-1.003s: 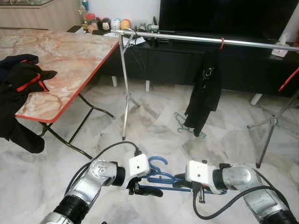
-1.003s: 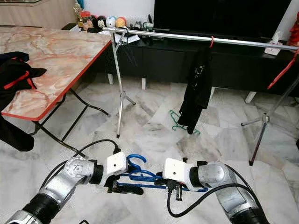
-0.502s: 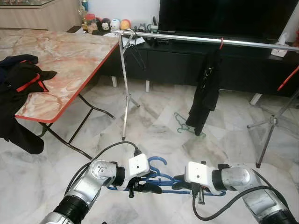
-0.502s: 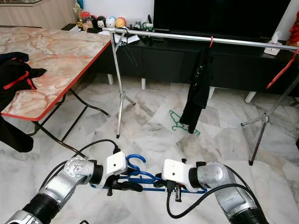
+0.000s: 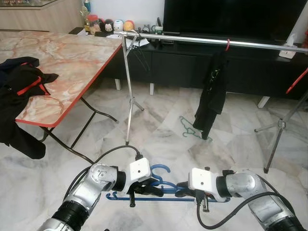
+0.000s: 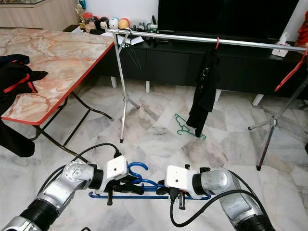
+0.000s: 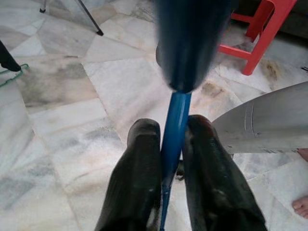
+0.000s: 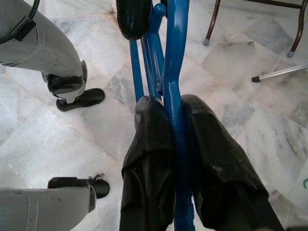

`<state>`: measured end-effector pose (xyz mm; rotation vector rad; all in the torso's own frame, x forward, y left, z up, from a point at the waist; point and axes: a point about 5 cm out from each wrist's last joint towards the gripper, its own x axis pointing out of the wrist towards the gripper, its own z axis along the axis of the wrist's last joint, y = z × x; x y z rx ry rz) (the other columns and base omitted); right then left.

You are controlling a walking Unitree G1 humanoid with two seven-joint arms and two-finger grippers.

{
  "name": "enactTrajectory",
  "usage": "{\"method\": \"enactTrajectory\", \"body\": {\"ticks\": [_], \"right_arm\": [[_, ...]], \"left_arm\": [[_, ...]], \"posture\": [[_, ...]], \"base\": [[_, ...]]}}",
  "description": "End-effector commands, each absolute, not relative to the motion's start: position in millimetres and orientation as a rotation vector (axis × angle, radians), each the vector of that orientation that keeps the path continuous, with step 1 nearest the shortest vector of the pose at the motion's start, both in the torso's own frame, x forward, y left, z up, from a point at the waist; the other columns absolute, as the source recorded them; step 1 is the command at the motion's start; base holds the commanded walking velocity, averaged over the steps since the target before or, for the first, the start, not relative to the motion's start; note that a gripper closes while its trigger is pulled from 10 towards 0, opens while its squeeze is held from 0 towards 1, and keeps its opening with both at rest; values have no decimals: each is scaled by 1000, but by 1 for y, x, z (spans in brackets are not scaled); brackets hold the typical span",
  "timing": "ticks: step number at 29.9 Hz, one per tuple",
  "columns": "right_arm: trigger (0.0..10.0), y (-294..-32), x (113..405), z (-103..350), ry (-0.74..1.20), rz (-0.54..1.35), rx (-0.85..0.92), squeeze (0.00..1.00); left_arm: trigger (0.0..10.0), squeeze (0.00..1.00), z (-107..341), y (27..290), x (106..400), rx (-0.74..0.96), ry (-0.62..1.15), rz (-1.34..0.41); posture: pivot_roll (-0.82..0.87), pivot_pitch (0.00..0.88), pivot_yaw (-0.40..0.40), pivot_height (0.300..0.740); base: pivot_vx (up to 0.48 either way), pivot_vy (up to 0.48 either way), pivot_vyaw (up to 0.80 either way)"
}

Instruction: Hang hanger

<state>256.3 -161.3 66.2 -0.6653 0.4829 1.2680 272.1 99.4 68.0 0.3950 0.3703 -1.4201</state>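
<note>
A blue hanger (image 5: pixel 161 169) is held low over the marble floor between my two grippers, its hook pointing up and away and its bottom bar (image 6: pixel 139 196) level. My left gripper (image 5: pixel 150 189) is shut on the blue hanger (image 7: pixel 174 115) from the left. My right gripper (image 5: pixel 182 187) is shut on the same blue hanger (image 8: pixel 176 53) from the right, its fingers (image 8: pixel 151 139) clamped round one blue rod. The silver clothes rail (image 5: pixel 192 39) runs across the far side, well above and beyond the hanger.
A black garment (image 5: pixel 211 96) hangs from the rail on a red hanger. A green hanger (image 5: pixel 188 127) lies on the floor below it. A marble-topped folding table (image 5: pixel 62 62) with black clothes (image 5: pixel 19 82) stands left. A tripod leg (image 5: pixel 279 130) stands right.
Both grippers have stayed in about the same place with the blue hanger. The hanger's bottom bar now shows level, sticking out to the left of the left gripper.
</note>
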Motion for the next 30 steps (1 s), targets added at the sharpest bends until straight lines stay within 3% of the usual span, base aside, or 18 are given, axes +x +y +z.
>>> {"method": "enactTrajectory", "body": {"ticks": [1, 7, 8, 9, 10, 11, 23, 30], "right_arm": [[10000, -158, 267, 79, 421, 1235, -679, 0], [10000, -158, 268, 78, 422, 1234, -672, 0], [10000, -158, 268, 78, 422, 1237, -664, 59], [10000, -158, 267, 78, 423, 1239, -660, 588], [10000, -158, 267, 78, 424, 1241, -658, 588], [10000, -157, 267, 78, 426, 1243, -655, 1000], [10000, -148, 264, 73, 432, 1280, -645, 1000], [10000, -147, 267, 68, 432, 1231, -647, 1000]], "left_arm": [[0, 0, 67, 94, 265, 381, 372, -1478], [0, 0, 68, 96, 265, 374, 373, -1478], [0, 0, 68, 96, 265, 371, 375, -1478], [0, 0, 68, 97, 265, 372, 376, -1479], [0, 0, 68, 97, 265, 372, 376, -1479], [0, 0, 69, 97, 266, 374, 372, -1477], [0, 0, 63, 109, 275, 477, 400, -1388], [0, 0, 63, 130, 294, 549, 389, -1189]], "posture": [[-44, 0, 5, 740], [-44, 0, 5, 740], [-44, 0, 5, 740], [-44, 0, 5, 740], [-44, 0, 5, 740], [-44, 0, 5, 740], [-44, 0, 6, 740], [-40, 0, 10, 740]], "base": [[0, 0, 0], [0, 0, 0], [0, 0, 0], [0, 0, 0], [0, 0, 0], [0, 0, 0], [0, 0, 0], [0, 0, 0]]}}
